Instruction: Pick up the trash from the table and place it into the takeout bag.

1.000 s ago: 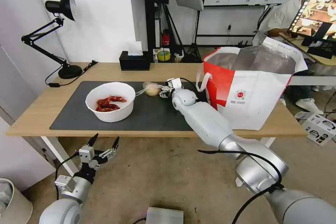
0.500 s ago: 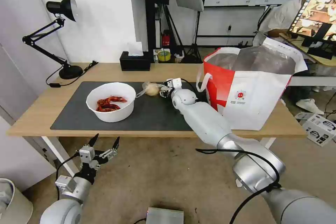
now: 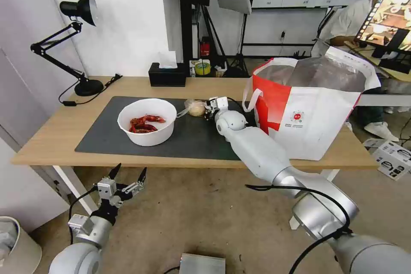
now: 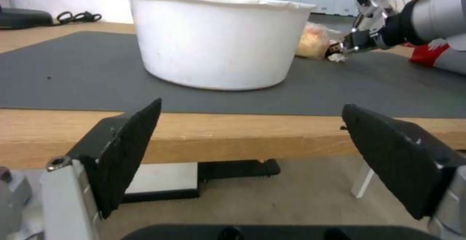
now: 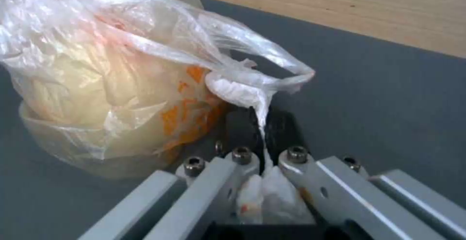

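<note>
Pinched between the closed fingers of the right gripper [image 5: 262, 130] is a twisted strip of the small clear bag [image 5: 121, 83], as is seen in the right wrist view. The two dark pads are pressed together on the thin plastic, and a small white piece is caught behind them, between the metal links. The yellowish lump inside the bag rests on the dark grey mat [image 5: 378, 98], just beside the fingers.

From the head view, the right gripper [image 3: 209, 110] is found on the mat between the white bowl [image 3: 147, 122] and the takeout bag [image 3: 308, 109], with the clear bag [image 3: 196, 108] touching it on the bowl's side. Red crayfish shells are seen inside the bowl from this view; in the left wrist view the bowl's [image 4: 213, 39] outer wall is shown, with the table [image 4: 218, 138] edge in front of it.

The left gripper [image 3: 124, 180] is held low, in front of the table [image 3: 51, 137] and about level with its top, with the fingers spread wide and nothing between them. At the far edge a black tissue box [image 3: 168, 76] and a desk lamp [image 3: 77, 43] are placed.
</note>
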{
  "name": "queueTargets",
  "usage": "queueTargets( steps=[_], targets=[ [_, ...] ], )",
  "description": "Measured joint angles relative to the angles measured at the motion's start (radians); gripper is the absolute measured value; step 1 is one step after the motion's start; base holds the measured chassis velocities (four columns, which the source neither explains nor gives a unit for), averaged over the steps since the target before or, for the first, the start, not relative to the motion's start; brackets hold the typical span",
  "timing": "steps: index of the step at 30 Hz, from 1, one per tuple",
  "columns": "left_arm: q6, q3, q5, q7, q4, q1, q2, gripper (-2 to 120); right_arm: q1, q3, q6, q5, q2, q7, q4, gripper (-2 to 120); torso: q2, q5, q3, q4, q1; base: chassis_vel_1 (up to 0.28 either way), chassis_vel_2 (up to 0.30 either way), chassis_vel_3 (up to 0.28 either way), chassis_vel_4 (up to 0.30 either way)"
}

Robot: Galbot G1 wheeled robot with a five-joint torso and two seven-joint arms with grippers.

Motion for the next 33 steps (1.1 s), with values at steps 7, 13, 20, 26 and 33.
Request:
queueTargets(
  steps=[7, 13, 20, 26, 33],
  targets=[
    [-0.002, 0.000, 0.001, 0.000, 0.000, 0.002, -0.003, 100, -0.002, -0.001, 0.005, 0.003, 0.001, -0.010, 0.008, 0, 0.000, 0.0000, 0.000, -0.0004, 0.000, 0.000, 0.000, 0.000, 0.000],
    [-0.003, 0.000, 0.001, 0.000, 0.000, 0.003, -0.003, 100, -0.002, -0.006, 0.004, 0.017, -0.003, -0.007, 0.028, 0, 0.000, -0.0001, 0.000, -0.0002, 0.000, 0.000, 0.000, 0.000, 0.000],
    [-0.004, -0.001, 0.002, 0.000, 0.000, 0.002, -0.002, 100, -0.007, -0.027, -0.021, 0.065, -0.035, 0.018, 0.107, 0, 0.000, 0.0001, 0.000, 0.0006, 0.000, 0.000, 0.000, 0.000, 0.000],
    [-0.004, 0.001, 0.001, 0.000, -0.001, 0.000, -0.002, 100, -0.020, -0.041, -0.041, 0.116, -0.076, 0.048, 0.192, 0, 0.000, 0.0001, 0.000, 0.0005, 0.000, 0.000, 0.000, 0.000, 0.000],
    [-0.004, 0.003, 0.002, -0.001, -0.005, 0.001, -0.002, 100, -0.044, -0.052, -0.078, 0.161, -0.118, 0.089, 0.287, 0, 0.000, 0.0002, 0.000, 0.0006, 0.000, 0.000, 0.000, 0.000, 0.000]
  ],
)
